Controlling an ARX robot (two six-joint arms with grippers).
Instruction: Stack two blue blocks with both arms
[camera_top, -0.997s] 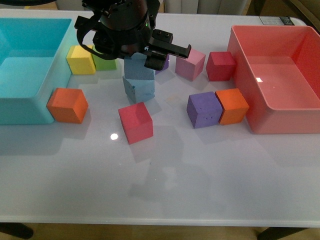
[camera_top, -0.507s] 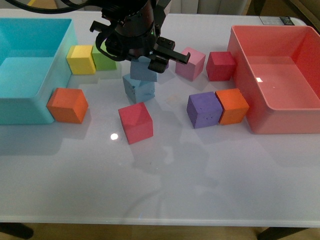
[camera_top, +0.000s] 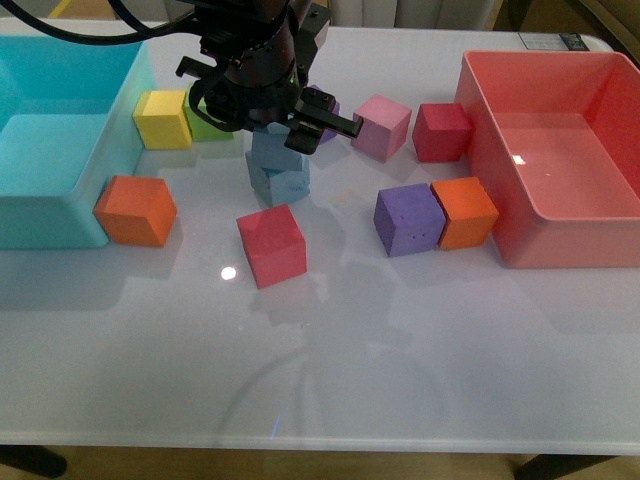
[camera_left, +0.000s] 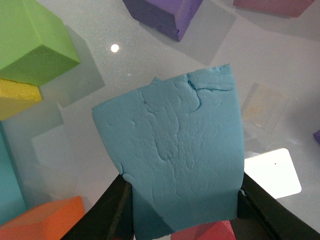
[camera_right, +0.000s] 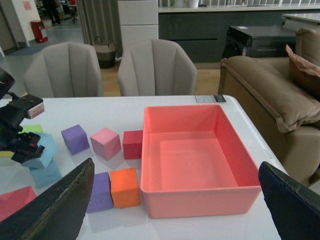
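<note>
My left gripper (camera_top: 277, 128) hangs over the far middle of the table, clamped on the upper blue block (camera_top: 276, 150). That block sits slightly tilted on the lower blue block (camera_top: 280, 185). A red block (camera_top: 271, 244) lies nearer me, apart from the pair.

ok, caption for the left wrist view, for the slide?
Left claw clamped on a blue block above the table; green cube, yellow cube, purple cube nearby.

White table (camera_top: 400, 350) carries a turquoise bin (camera_top: 40, 215), a red bin (camera_top: 560, 245), loose coloured cubes (camera_top: 270, 243) and, seemingly, the lower blue block (camera_top: 280, 185).
</note>
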